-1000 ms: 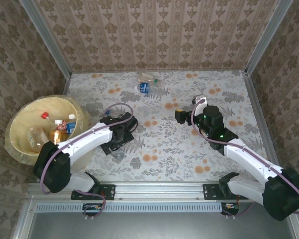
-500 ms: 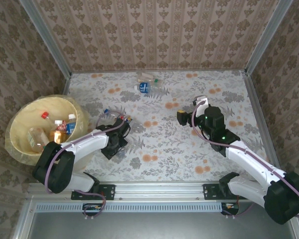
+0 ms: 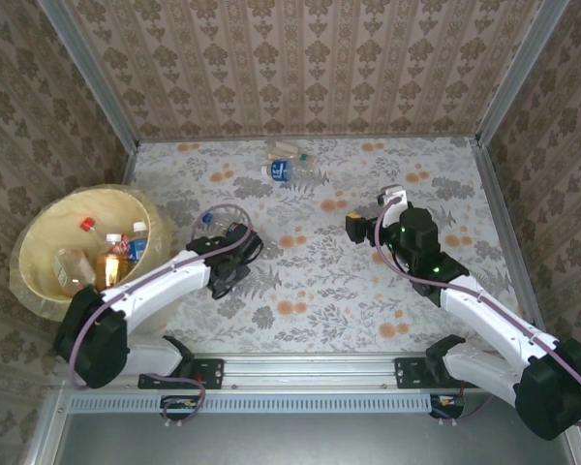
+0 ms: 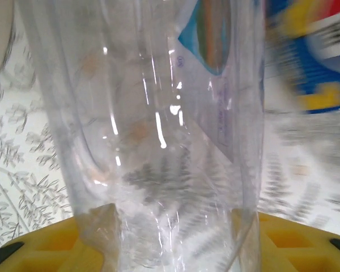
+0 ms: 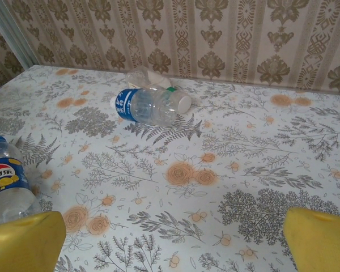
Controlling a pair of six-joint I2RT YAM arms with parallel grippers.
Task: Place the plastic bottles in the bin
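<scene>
bin (image 3: 68,218) far L, bottles (image 3: 111,254) inside | L tool (image 3: 223,236) prob. clenched on clear blue-cap bottle (image 4: 158,141) betw. its pads, just R of bin | R tool (image 5: 170,238) released, blue-label bottle (image 5: 150,105) lying well ahead on desk (image 5: 243,147)

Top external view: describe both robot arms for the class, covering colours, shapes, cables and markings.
The left arm and right arm have white tubular links, bulky black joints and black bases bolted to a silver rail. A mauve cable runs loosely along each. Small green lights glow near the right arm's wrist. In the wrist views the jaws are bright yellow.
</scene>
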